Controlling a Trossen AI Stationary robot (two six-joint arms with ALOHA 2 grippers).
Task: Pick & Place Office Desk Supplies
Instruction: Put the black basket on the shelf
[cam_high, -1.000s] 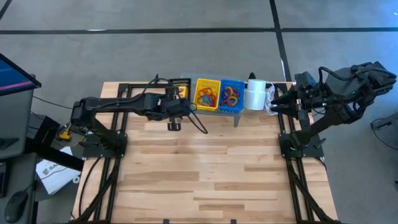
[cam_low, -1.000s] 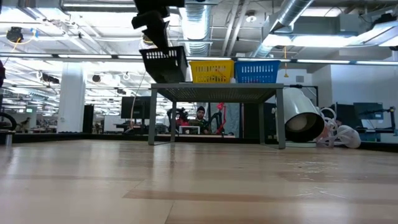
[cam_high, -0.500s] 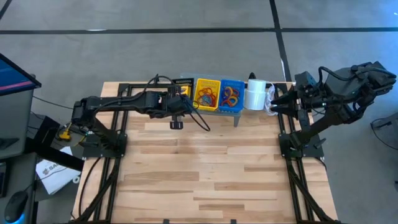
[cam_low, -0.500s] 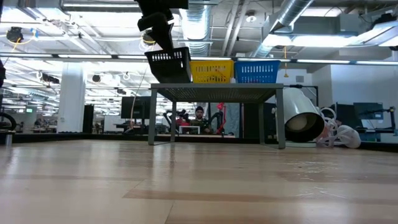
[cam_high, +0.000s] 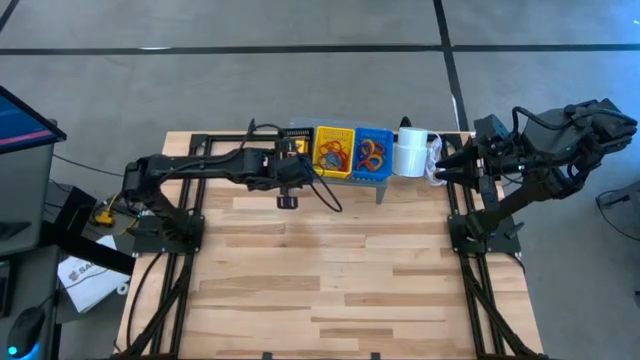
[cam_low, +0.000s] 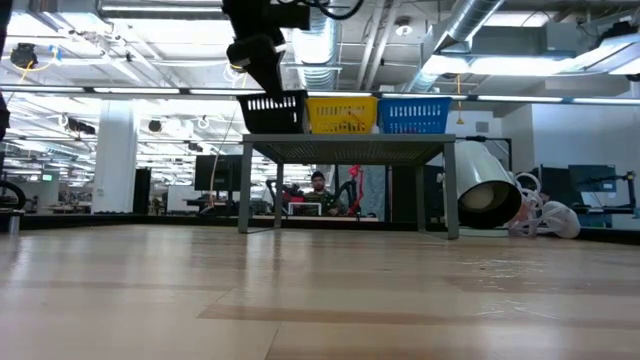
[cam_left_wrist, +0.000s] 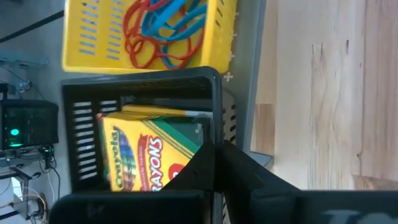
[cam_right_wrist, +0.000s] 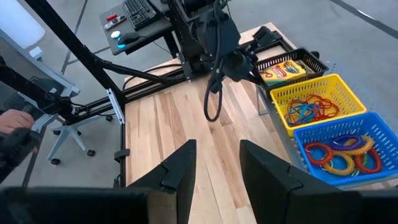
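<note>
A black basket (cam_left_wrist: 143, 99) holding yellow-and-green crayon boxes (cam_left_wrist: 149, 155) is at the left end of the grey riser (cam_low: 345, 146), beside a yellow basket (cam_high: 333, 150) and a blue basket (cam_high: 373, 152) of rubber bands. My left gripper (cam_high: 292, 166) is shut on the black basket. In the low view the black basket (cam_low: 272, 112) is level with the yellow one; whether it rests on the riser I cannot tell. My right gripper (cam_right_wrist: 214, 168) hangs open above the table's far right edge, by the white roll (cam_high: 408, 155). My left gripper holds the black basket by its near side wall (cam_left_wrist: 217, 134), at the rim, one finger (cam_left_wrist: 199, 171) inside the basket and the other outside. The fingers slant down from the table's left. The basket sits level below them, its bottom at the riser's top.
The white roll (cam_low: 488, 195) lies on its side right of the riser, with white loops (cam_low: 545, 215) beside it. The bare wooden tabletop (cam_high: 330, 270) spreads out in front of the riser. People sit at desks in the room behind.
My left gripper has carried the black basket down and toward the yellow basket. The basket hung tilted and higher; now it is level, right beside the yellow one at the riser's top. The gripper has stayed shut.
</note>
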